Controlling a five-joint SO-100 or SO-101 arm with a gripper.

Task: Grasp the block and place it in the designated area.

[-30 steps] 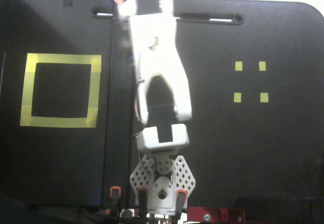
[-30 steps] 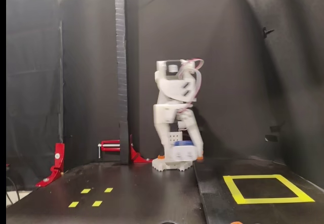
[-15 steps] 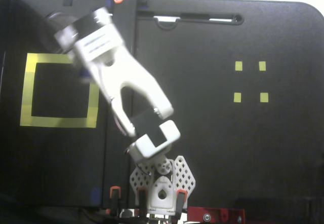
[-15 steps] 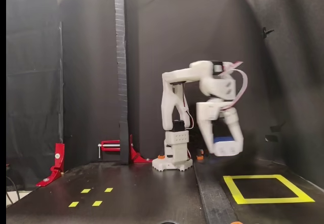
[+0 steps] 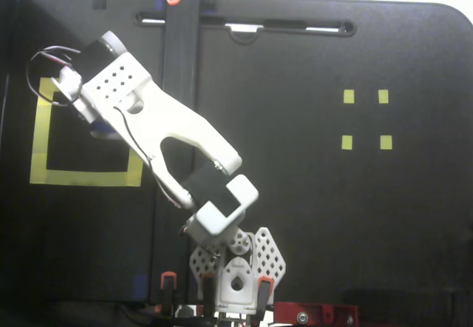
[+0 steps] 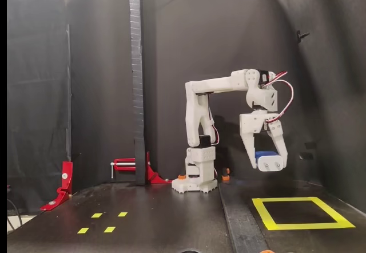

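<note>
We held the block (image 6: 266, 155) clamped in our gripper (image 6: 269, 162), hanging above the yellow-taped designated area (image 6: 301, 212), presumably so it could be lowered straight inside.

The gripper (image 6: 269, 162) hangs clear above the designated area (image 6: 301, 213) (open air beneath). Its black interior looks bare, as far as the dim side view shows

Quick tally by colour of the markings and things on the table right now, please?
Yellow large taped square: 1
Yellow small squares: 4
Blue block, held in the gripper above the table: 1
Red clamps: 2
Total: 8
</note>
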